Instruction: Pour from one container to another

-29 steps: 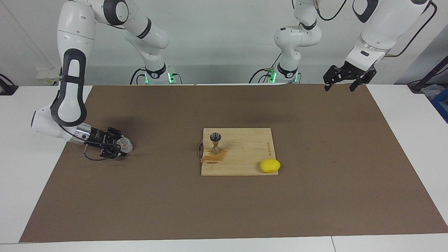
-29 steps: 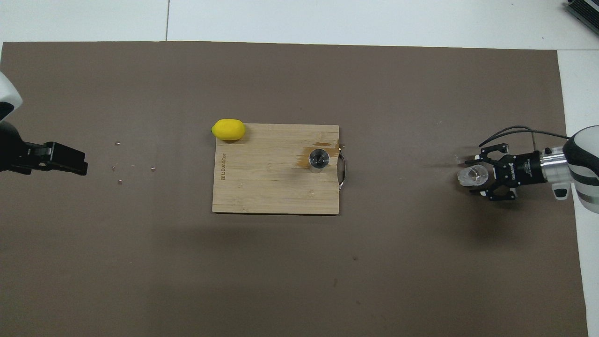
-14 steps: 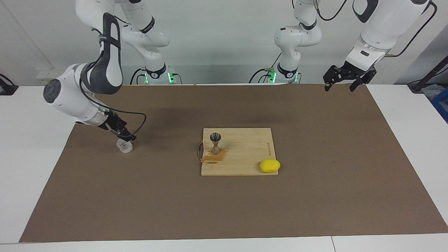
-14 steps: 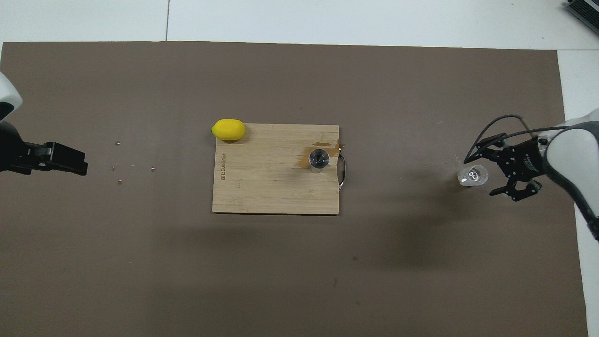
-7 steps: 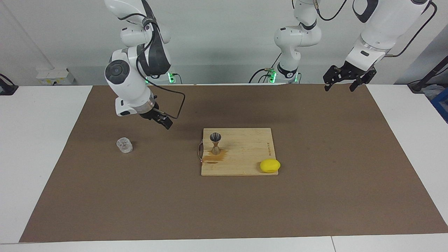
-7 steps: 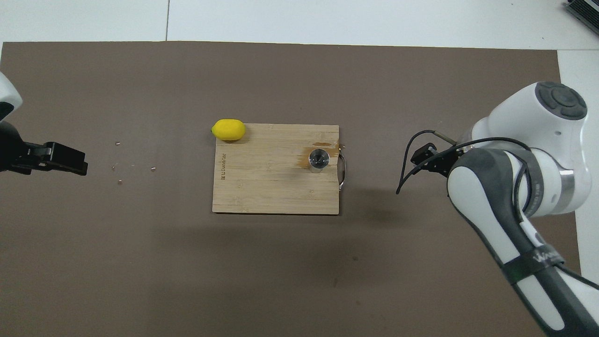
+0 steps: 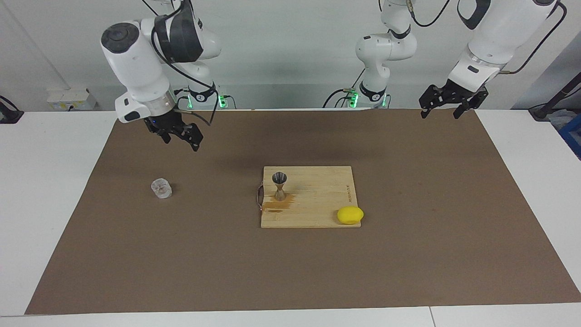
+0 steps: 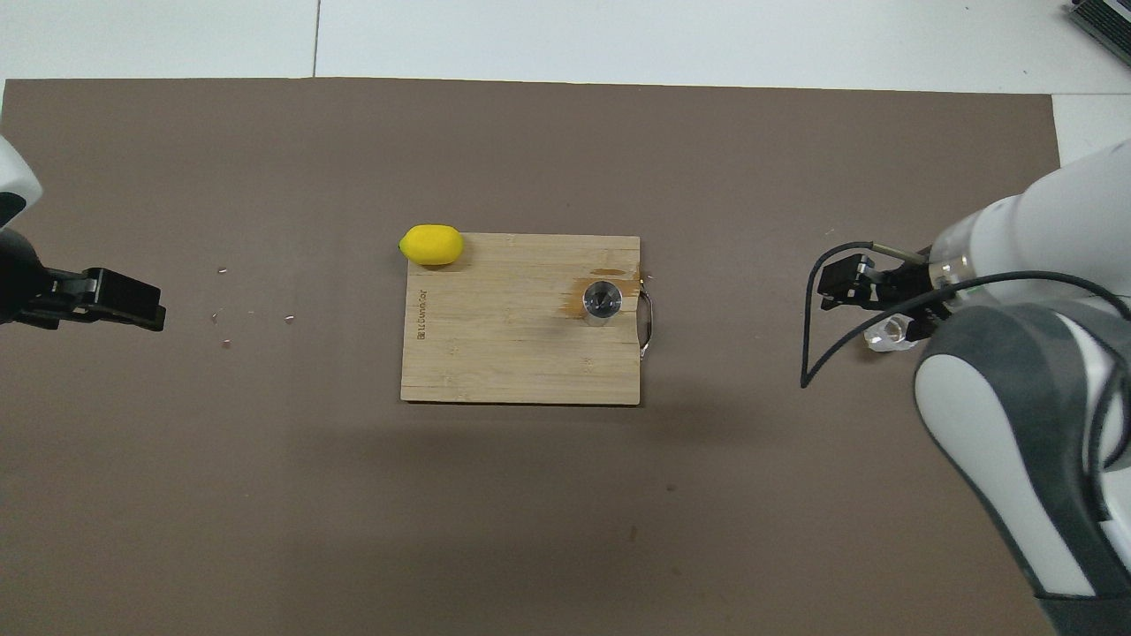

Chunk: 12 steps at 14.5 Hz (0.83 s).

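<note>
The clear textured glass cup (image 7: 161,188) stands upright on the brown mat toward the right arm's end of the table. In the overhead view the cup (image 8: 886,335) is partly covered by the right arm. The steel jigger (image 7: 279,185) (image 8: 603,300) stands upright on the wooden cutting board (image 7: 317,195) (image 8: 504,344), near its handle edge. My right gripper (image 7: 180,141) (image 8: 832,290) is open and empty, raised over the mat, apart from the cup. My left gripper (image 7: 440,112) (image 8: 152,309) is open and empty, and it waits over the mat's edge at the left arm's end.
A yellow lemon (image 7: 350,215) (image 8: 431,245) lies at the board's corner farthest from the robots. A brown wet stain (image 7: 278,204) marks the board beside the jigger. Small crumbs (image 8: 225,342) lie on the mat near the left gripper.
My right gripper set the cup upright on the mat, let go of it, then rose and moved in toward the middle of the table. The left arm has not moved.
</note>
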{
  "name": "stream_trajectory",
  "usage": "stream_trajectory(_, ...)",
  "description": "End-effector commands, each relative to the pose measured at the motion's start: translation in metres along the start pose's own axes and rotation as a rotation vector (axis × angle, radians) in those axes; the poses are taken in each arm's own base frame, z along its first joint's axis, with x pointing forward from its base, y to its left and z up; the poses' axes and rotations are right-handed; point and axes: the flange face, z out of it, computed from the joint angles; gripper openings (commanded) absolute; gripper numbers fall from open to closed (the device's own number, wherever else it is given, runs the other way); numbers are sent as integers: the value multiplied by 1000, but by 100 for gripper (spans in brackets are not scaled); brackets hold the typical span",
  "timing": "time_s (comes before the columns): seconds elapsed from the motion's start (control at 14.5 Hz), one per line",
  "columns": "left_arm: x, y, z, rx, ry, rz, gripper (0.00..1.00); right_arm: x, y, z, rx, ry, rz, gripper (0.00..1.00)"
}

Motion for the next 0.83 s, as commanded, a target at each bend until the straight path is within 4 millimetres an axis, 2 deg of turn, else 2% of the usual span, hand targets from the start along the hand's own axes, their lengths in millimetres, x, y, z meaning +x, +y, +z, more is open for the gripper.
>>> stream_trajectory(0.0, -8, -3, -1, 7, 6, 2, 100, 8, 17, -47, -16, 21, -22, 100)
stream_trajectory(0.28, -8, -3, -2, 7, 7, 2, 100, 18, 37, -70, -76, 67, -1, 100)
stream_trajectory(0.48, -8, -3, -1, 7, 6, 2, 100, 23, 57, -63, -70, 30, -11, 100)
stream_trajectory(0.76, -8, -3, -1, 7, 6, 2, 100, 23, 63, -55, -42, -5, -21, 100)
